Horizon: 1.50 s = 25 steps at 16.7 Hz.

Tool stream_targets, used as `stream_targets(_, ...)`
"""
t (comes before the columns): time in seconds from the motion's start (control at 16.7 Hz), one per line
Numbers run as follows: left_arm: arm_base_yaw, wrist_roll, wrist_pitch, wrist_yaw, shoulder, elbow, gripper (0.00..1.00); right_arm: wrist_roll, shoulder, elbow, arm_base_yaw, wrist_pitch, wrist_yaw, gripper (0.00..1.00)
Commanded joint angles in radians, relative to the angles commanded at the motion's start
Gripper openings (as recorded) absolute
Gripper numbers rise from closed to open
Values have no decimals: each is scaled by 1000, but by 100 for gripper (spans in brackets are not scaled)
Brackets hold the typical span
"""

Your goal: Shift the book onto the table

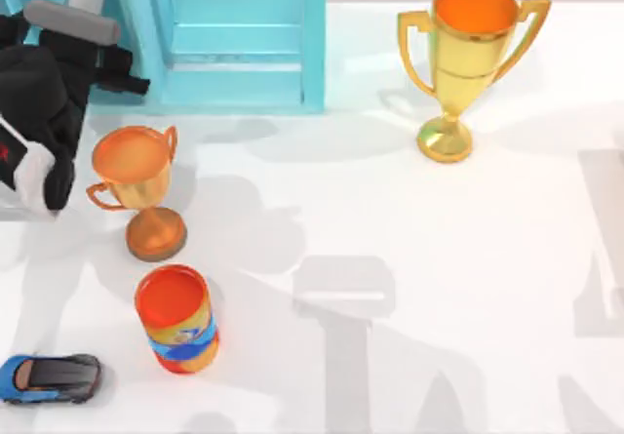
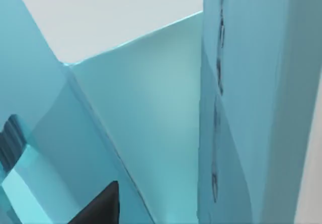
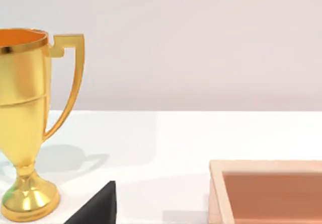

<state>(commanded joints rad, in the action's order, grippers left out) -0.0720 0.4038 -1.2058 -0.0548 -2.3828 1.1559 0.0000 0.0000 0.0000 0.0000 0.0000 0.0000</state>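
The left arm (image 1: 44, 93) reached toward the turquoise shelf (image 1: 239, 39) at the table's far left; whether its gripper was open or closed could not be told. In the left wrist view, 1 dark fingertip (image 2: 98, 209) pointed into the shelf, but the book could not be made out there. By my judgement the book was not yet gripped, so grasping, lifting out and setting it on the white table (image 1: 439, 288) all remained. The right arm sat parked near the gold trophy (image 3: 22, 123).
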Motion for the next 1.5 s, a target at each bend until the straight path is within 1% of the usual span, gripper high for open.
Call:
stream_targets(0.24, -3, 0, 2, -2, -2, 4, 100, 0, 0, 0, 0, 0, 0, 100)
stream_targets(1.02, -3, 0, 2, -2, -2, 4, 2, 0, 0, 0, 0, 0, 0, 100)
stream_targets(1.08, -3, 0, 2, -2, -2, 4, 0, 0, 0, 0, 0, 0, 0, 100)
stream_targets(1.5, -3, 0, 2, -2, -2, 4, 0, 0, 0, 0, 0, 0, 0, 100)
